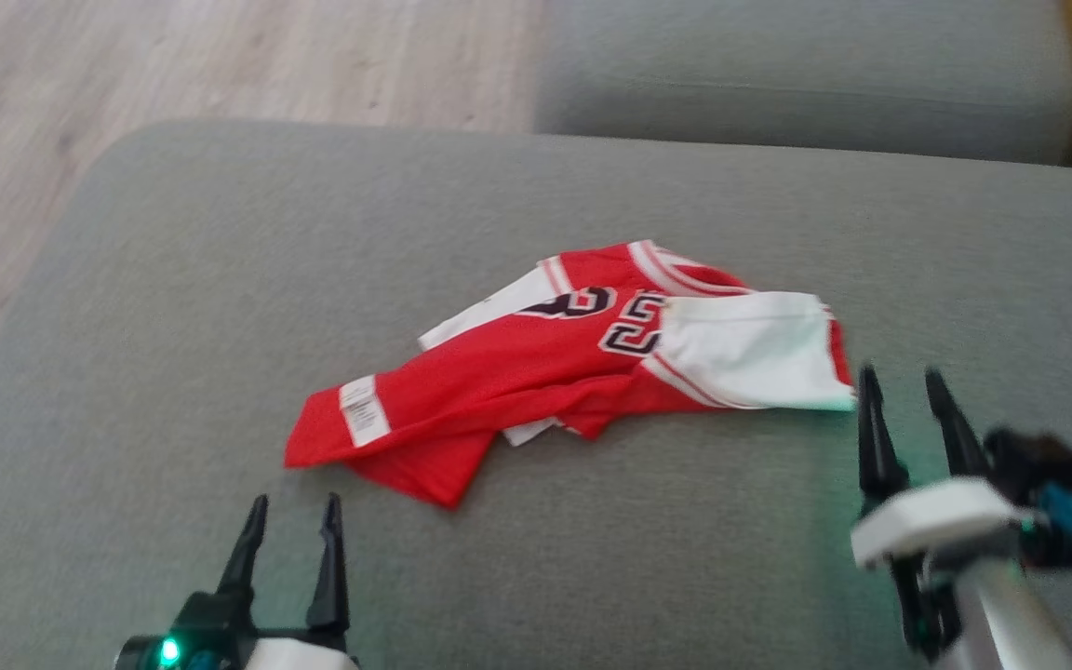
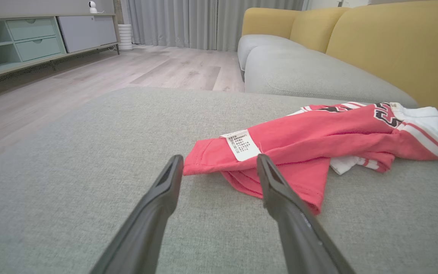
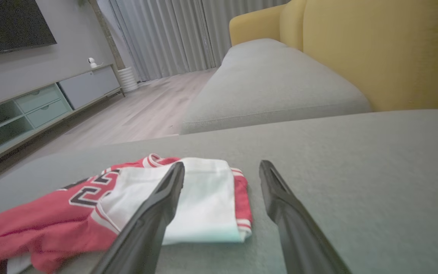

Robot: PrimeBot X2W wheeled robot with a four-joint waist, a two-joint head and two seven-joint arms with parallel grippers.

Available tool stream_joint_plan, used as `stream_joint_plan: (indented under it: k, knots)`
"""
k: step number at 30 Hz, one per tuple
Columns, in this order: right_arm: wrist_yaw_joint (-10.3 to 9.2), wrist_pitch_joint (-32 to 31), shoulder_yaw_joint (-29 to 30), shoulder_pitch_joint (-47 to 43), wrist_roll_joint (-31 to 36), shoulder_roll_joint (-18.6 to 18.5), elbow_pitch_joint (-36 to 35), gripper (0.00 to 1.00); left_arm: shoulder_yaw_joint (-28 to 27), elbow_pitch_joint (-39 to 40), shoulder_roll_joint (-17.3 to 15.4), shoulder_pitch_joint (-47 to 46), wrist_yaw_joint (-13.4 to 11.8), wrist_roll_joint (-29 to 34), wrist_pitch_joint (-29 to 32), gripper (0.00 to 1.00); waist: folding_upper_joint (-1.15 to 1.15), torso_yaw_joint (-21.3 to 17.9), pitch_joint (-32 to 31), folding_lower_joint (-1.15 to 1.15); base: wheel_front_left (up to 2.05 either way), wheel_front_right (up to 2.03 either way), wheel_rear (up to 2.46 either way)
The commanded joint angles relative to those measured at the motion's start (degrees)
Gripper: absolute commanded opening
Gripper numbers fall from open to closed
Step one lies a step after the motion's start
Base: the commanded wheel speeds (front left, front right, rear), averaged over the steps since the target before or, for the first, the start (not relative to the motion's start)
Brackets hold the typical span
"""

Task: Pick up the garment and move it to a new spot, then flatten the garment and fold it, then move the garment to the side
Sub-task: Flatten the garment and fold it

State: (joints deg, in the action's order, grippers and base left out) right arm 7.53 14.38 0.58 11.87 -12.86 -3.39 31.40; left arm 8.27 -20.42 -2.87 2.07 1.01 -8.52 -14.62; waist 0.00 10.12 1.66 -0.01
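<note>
Holding its fingers apart and empty, the left gripper (image 1: 296, 502) sits just short of the near red hem of the crumpled garment (image 1: 517, 372). The right gripper (image 1: 899, 374), also spread, is beside the garment's white edge. Open grey cushion (image 1: 173, 307) lies all around.

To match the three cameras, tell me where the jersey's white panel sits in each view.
Head view: the white panel lies right of centre, at the garment's right end, just beyond the right pincer.
Left wrist view: white panel at the far right edge, mid-height.
Right wrist view: white panel at lower centre, just past that pincer's tips.
Shared landmark: the black numerals bordering the panel.
</note>
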Motion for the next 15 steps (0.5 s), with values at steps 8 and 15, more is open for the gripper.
stream_joint_plan:
  k: [8, 15]
  knots:
    - [-0.04, 0.62, -0.04, -5.69, 0.76, 0.51, -2.48, 1.0, -4.18, 3.14, -0.01, 0.84, -0.55, 0.45, -0.38, 1.0, 0.0, -5.24, -1.94, 0.01, 0.0, 0.0, 0.0]
    - [-0.04, 0.61, -1.97, -3.27, 0.23, 0.32, 0.5, 1.0, -2.9, 3.22, -0.01, 0.21, -0.27, 0.13, -0.38, 1.0, 0.0, -4.66, -0.44, 0.01, 0.0, 0.0, 0.0]
